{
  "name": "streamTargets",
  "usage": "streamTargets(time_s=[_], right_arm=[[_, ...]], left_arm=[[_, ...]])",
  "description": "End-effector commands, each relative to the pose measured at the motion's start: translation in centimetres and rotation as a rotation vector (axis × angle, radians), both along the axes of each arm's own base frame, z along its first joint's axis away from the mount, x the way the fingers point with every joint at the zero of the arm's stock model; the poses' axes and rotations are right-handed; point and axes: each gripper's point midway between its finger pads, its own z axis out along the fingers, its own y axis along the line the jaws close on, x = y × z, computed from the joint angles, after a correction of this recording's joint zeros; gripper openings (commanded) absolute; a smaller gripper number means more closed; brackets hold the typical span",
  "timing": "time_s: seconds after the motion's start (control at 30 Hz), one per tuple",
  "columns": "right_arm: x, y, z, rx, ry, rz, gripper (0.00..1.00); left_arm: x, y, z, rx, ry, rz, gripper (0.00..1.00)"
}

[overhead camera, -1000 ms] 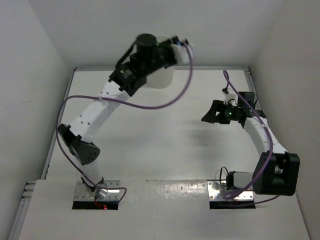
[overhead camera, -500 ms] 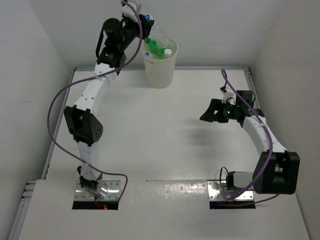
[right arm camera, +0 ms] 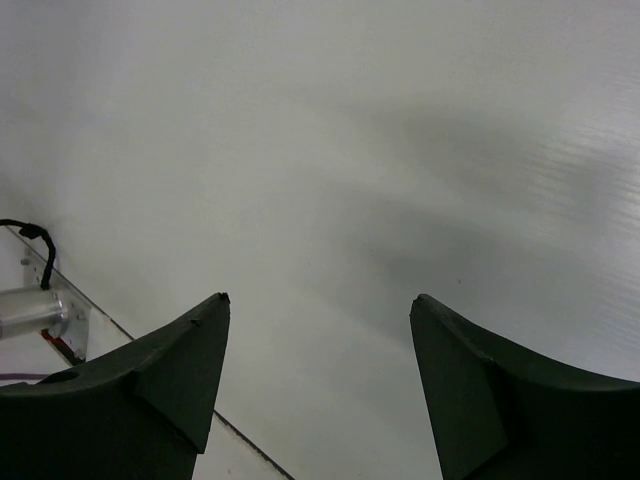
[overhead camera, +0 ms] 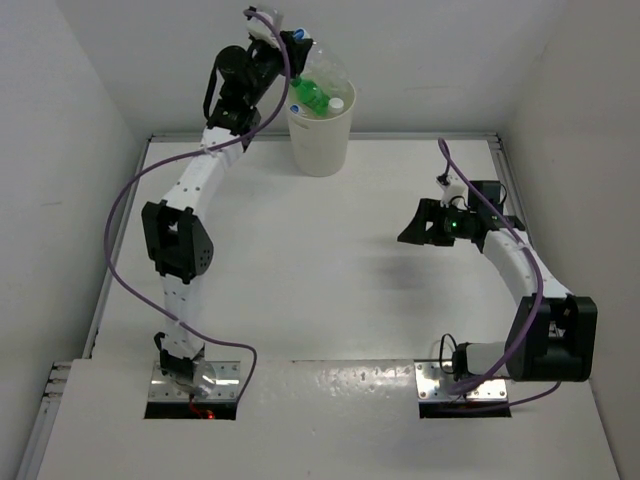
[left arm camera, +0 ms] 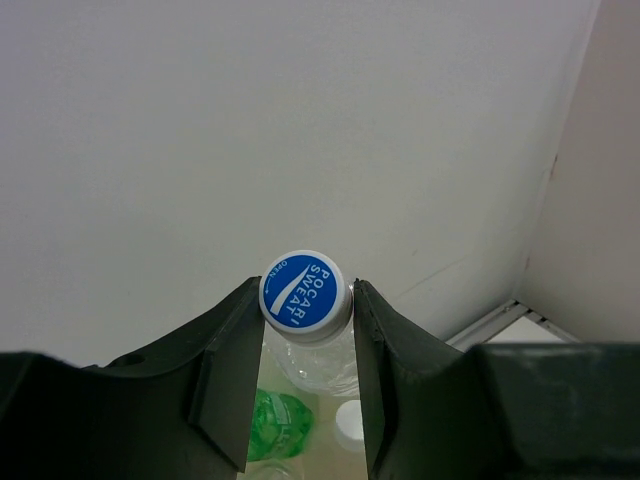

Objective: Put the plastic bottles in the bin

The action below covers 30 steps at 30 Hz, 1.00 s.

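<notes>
The cream-white bin (overhead camera: 320, 148) stands at the back of the table. A green bottle (overhead camera: 310, 96) and a white-capped bottle (overhead camera: 337, 103) lie inside it; both also show in the left wrist view, green (left arm camera: 275, 425) and white cap (left arm camera: 350, 424). My left gripper (overhead camera: 298, 46) is above the bin's left rim, shut on the blue cap (left arm camera: 304, 294) of a clear bottle (overhead camera: 323, 68). That bottle slants down with its lower end in the bin. My right gripper (overhead camera: 410, 232) is open and empty over the bare table at the right (right arm camera: 320, 298).
White walls enclose the table at the back and on both sides; the bin sits close to the back wall. Purple cables hang from both arms. The left arm's base mount (right arm camera: 35, 312) shows at the left of the right wrist view.
The left arm has swung off the top of the bin to its left and stretched out, uncovering the bin and the bottles in it. The right gripper has barely moved.
</notes>
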Motion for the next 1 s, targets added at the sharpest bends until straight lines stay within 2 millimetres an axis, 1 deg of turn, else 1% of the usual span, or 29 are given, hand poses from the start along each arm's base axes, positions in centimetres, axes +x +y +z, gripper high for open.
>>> streamTargets(time_s=[0.0,0.03,0.07,0.13,0.17,0.2,0.23,0.3,0.37,0.4,0.43,0.47,0.53,0.57,0.6,0.7,0.73,0.77,0.8,0.83,0.87,0.9,0.93,0.97], right_arm=[[1.1,0.1,1.4,-0.004,-0.053,0.008,0.72],[1.0,0.2,1.3,-0.003,-0.050,0.008,0.72],[1.0,0.2,1.3,-0.004,-0.049,0.010,0.72],[0.9,0.2,1.2,-0.004,-0.045,0.009,0.72],[0.9,0.2,1.2,-0.004,-0.046,0.012,0.72],[0.9,0.1,1.2,-0.006,-0.047,0.011,0.72],[0.8,0.1,1.0,-0.007,-0.039,0.013,0.72],[0.7,0.1,1.0,-0.008,-0.042,0.014,0.72],[0.8,0.1,1.0,-0.008,-0.039,0.015,0.72],[0.7,0.2,0.9,-0.009,-0.041,0.020,0.72],[0.7,0.1,0.9,-0.011,-0.040,0.018,0.72],[0.6,0.1,0.8,-0.013,-0.038,0.018,0.72],[0.6,0.1,0.8,-0.014,-0.039,0.019,0.72],[0.5,0.1,0.7,-0.013,-0.035,0.021,0.72],[0.4,0.1,0.6,-0.015,-0.036,0.023,0.72],[0.3,0.1,0.7,-0.016,-0.038,0.024,0.72],[0.2,0.1,0.4,-0.017,-0.027,0.024,0.72],[0.1,0.1,0.6,-0.017,-0.033,0.026,0.72],[0.2,0.1,0.7,-0.017,-0.040,0.026,0.72],[0.2,0.1,0.7,-0.016,-0.040,0.027,0.72],[0.2,0.2,0.8,-0.017,-0.042,0.029,0.72],[0.2,0.1,0.9,-0.015,-0.040,0.026,0.72],[0.1,0.2,0.9,-0.015,-0.044,0.031,0.72],[0.2,0.2,1.0,-0.015,-0.044,0.029,0.72]], left_arm=[[-0.2,0.5,3.4,-0.041,-0.130,0.043,0.00],[0.0,-0.4,2.9,-0.025,-0.125,0.036,0.00],[-0.1,-0.7,2.9,-0.011,-0.135,0.046,0.00],[0.6,-0.6,1.8,0.006,-0.124,0.069,0.00],[0.5,-0.8,1.9,0.012,-0.129,0.078,0.00],[1.2,-1.0,0.5,0.028,-0.111,0.081,0.00],[1.2,-1.0,0.5,0.036,-0.116,0.085,0.00],[1.9,-1.0,-0.7,0.059,-0.093,0.099,0.00],[2.9,-1.2,-2.9,0.107,-0.064,0.110,0.00],[2.8,-1.7,-3.3,0.117,-0.053,0.112,0.00],[2.8,-1.7,-3.6,0.122,-0.041,0.111,0.00],[3.3,-1.8,-5.2,0.144,-0.010,0.112,0.00],[3.7,-1.8,-7.0,0.160,0.034,0.117,0.00],[3.9,-1.8,-8.4,0.171,0.061,0.115,0.00],[3.7,-1.7,-8.5,0.184,0.058,0.119,0.00],[4.0,-1.6,-10.7,0.209,0.102,0.129,0.00],[4.0,-1.6,-11.0,0.214,0.113,0.128,0.02],[4.0,-1.6,-11.8,0.226,0.140,0.126,0.10],[3.9,-1.8,-12.2,0.235,0.153,0.111,0.22],[3.9,-1.8,-12.6,0.232,0.173,0.107,0.48],[3.5,-1.9,-12.7,0.242,0.190,0.097,0.59],[3.5,-1.9,-13.2,0.237,0.205,0.094,0.69],[3.1,-1.8,-12.4,0.228,0.206,0.092,0.85],[2.8,-1.9,-12.4,0.230,0.206,0.081,1.00]])
